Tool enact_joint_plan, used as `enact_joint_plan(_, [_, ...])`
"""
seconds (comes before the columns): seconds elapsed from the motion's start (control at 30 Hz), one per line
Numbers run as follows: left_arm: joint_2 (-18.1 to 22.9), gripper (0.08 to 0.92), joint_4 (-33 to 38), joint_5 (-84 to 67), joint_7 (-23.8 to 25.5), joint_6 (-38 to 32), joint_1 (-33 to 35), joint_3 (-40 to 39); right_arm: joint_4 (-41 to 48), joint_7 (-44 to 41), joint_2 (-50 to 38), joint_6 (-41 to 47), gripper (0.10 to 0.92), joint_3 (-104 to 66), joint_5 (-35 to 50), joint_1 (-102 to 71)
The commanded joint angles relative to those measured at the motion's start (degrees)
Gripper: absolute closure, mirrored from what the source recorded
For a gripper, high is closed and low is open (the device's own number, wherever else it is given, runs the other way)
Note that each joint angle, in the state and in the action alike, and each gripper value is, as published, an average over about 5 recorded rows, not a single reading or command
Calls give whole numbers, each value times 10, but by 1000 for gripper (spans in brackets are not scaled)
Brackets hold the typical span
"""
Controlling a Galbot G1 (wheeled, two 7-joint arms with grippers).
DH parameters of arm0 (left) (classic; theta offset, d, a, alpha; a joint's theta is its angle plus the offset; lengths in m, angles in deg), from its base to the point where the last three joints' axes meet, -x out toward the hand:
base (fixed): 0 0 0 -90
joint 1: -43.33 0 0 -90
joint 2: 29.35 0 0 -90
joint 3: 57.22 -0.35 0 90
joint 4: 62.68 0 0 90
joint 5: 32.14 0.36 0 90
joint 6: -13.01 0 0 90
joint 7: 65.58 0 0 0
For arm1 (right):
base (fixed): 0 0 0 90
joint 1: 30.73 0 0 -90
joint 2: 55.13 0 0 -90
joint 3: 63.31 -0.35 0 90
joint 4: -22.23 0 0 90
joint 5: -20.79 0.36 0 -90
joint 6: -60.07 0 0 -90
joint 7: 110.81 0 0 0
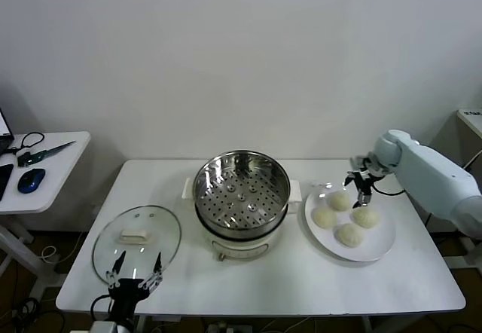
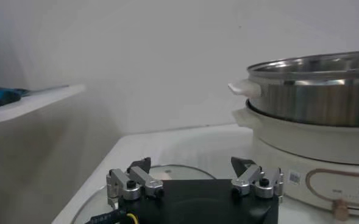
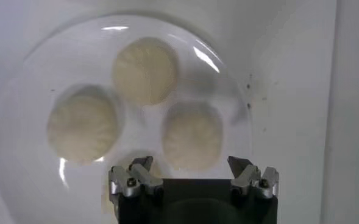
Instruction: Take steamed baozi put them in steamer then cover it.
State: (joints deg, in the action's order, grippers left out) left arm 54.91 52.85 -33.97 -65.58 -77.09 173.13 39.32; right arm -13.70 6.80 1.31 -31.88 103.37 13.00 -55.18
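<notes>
Four pale, smooth steamed baozi [image 1: 346, 217] on the plate [image 1: 380, 248] beside one empty steamer [image 1: 242, 190] (lid [image 1: 136, 242] off); right gripper [image 1: 360, 183] spread above them, left gripper [image 1: 135, 270] spread too.

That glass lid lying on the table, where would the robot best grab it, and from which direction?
Probably by the cream knob in the middle of the glass lid, coming straight down from above. The lid lies flat, knob up, and its wide thin rim sits against the table, leaving little to pinch. The open left gripper waits at the lid's near edge, so it is the closer one.
</notes>
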Motion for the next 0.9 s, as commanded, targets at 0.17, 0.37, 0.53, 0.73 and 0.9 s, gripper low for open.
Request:
enact_joint_plan(0.17, [-2, 177, -8, -1, 1, 2, -5, -1, 61, 16, 50, 16, 221, -29, -17, -20])
enact_joint_plan(0.37, [-2, 177, -9, -1, 2, 3, -8, -2, 65, 9, 49, 20, 292, -26, -29, -17])
enact_joint_plan(0.53, [-1, 177, -13, 0, 2, 3, -11, -5, 64, 5, 47, 21, 347, -21, -27, -14])
enact_joint_plan(0.73, [-1, 177, -13, 0, 1, 3, -10, -5, 41, 2, 36, 27, 379, -4, -4, 2])
enact_joint_plan(0.9, [1, 177, -11, 1, -1, 3, -9, -5, -49, -6, -3, 31, 381, 89, 71, 81])
